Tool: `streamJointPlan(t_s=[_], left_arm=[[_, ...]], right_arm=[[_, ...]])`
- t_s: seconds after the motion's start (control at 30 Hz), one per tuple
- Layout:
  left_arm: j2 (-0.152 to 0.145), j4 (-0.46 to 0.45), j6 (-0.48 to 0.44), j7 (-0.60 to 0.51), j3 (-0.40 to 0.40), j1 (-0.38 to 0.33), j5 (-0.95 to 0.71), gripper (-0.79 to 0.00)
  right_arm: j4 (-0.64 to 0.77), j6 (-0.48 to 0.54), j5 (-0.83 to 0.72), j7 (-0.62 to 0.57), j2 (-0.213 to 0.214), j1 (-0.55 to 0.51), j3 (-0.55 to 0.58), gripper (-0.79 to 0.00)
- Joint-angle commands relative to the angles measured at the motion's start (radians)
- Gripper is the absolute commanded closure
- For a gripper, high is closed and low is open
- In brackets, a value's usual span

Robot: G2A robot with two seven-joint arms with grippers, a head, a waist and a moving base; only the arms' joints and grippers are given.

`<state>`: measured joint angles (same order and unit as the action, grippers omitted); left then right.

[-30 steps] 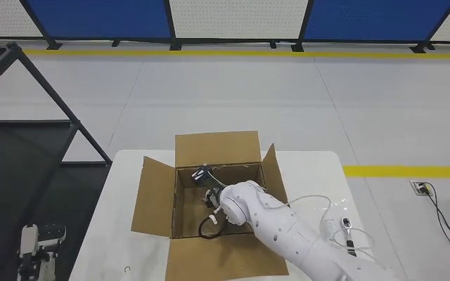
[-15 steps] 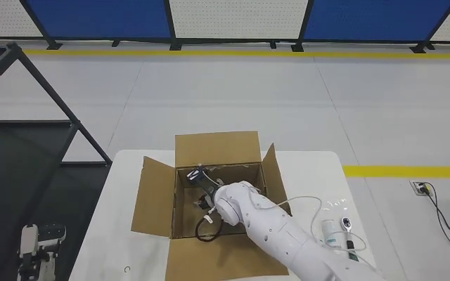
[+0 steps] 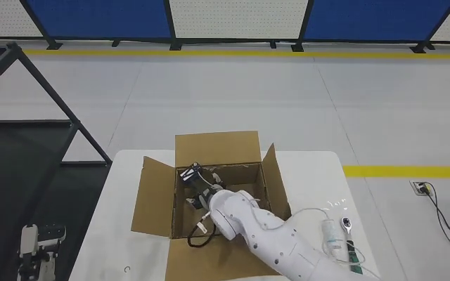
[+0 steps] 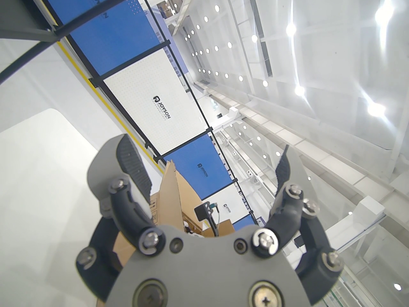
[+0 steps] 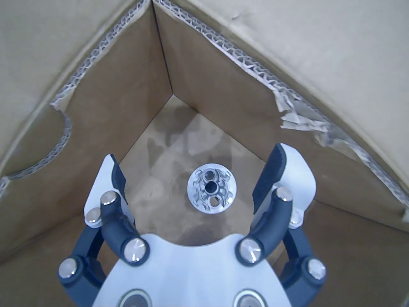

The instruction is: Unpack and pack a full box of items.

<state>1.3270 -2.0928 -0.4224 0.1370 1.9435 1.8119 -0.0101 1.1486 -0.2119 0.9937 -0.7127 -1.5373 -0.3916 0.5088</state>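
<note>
Looks like the packing step to me: my right gripper [image 5: 197,158] hangs inside the open brown cardboard box [image 3: 216,149], jaws spread wide. It's just above a small round silver metal part with holes [image 5: 212,192] sitting on the box floor near a corner. Next I'd lift the empty gripper out of the box and leave the part there. Left gripper [image 4: 207,154] sits outside the box, jaws open and empty.

Shows one open cardboard box [image 3: 158,204] on one table [image 3: 119,211]. Holds one round metal part [image 5: 211,189] inside. Counts two grippers: left gripper [image 4: 207,156], right gripper [image 5: 196,158].
</note>
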Motion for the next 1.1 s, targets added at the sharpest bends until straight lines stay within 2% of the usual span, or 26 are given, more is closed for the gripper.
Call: streamJointPlan(t_s=[0.0, 0.1, 0.23, 0.43, 0.87, 0.93, 1.07], left_arm=[[0.0, 0.0, 0.0, 0.0, 0.0, 0.0, 0.0, -0.785], [0.0, 0.0, 0.0, 0.0, 0.0, 0.0, 0.0, -0.785], [0.0, 0.0, 0.0, 0.0, 0.0, 0.0, 0.0, -0.785], [0.0, 0.0, 0.0, 0.0, 0.0, 0.0, 0.0, -0.785], [0.0, 0.0, 0.0, 0.0, 0.0, 0.0, 0.0, -0.785], [0.0, 0.0, 0.0, 0.0, 0.0, 0.0, 0.0, -0.785], [0.0, 0.0, 0.0, 0.0, 0.0, 0.0, 0.0, -0.785]], right_arm=[[0.117, -0.001, 0.052, -0.029, 0.034, -0.054, 0.05, -0.785], [0.29, 0.018, 0.132, -0.07, 0.083, -0.147, 0.13, -0.785], [0.518, 0.096, 0.214, -0.101, 0.136, -0.277, 0.238, -0.785], [0.804, 0.149, 0.342, -0.16, 0.186, -0.449, 0.379, -0.785], [0.826, 0.133, 0.365, -0.176, 0.189, -0.467, 0.397, -0.785], [0.83, 0.142, 0.343, -0.146, 0.189, -0.487, 0.404, -0.785], [0.938, 0.181, 0.325, -0.13, 0.199, -0.537, 0.468, -0.785]])
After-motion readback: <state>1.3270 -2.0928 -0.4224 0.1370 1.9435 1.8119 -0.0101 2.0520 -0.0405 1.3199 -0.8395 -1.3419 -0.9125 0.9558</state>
